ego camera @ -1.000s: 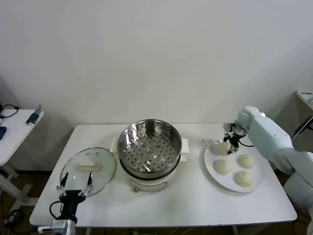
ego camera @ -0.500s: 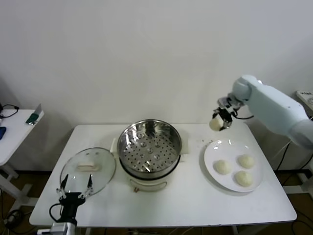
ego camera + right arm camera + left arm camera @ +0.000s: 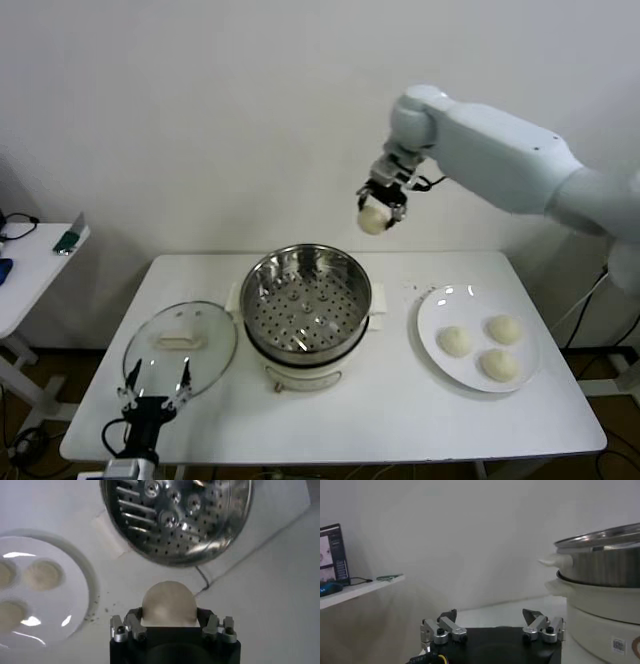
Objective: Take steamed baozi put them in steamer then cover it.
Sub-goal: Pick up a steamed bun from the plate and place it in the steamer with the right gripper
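My right gripper (image 3: 378, 212) is shut on one cream-white baozi (image 3: 371, 221) and holds it high in the air, above and just behind the right rim of the steamer (image 3: 306, 303). In the right wrist view the baozi (image 3: 168, 604) sits between the jaws, with the perforated tray (image 3: 180, 515) below. Three more baozi (image 3: 455, 341) lie on the white plate (image 3: 432, 343) at the right. The glass cover (image 3: 180, 347) lies flat on the table left of the steamer. My left gripper (image 3: 153, 388) is open, low at the table's front left, in front of the cover.
The white table (image 3: 400, 410) carries the steamer, the plate and the cover. A small side table (image 3: 30, 262) with a few items stands at the far left. A white wall is behind.
My right gripper has lifted one baozi off the plate and carried it up and left towards the steamer. The left arm has not moved.
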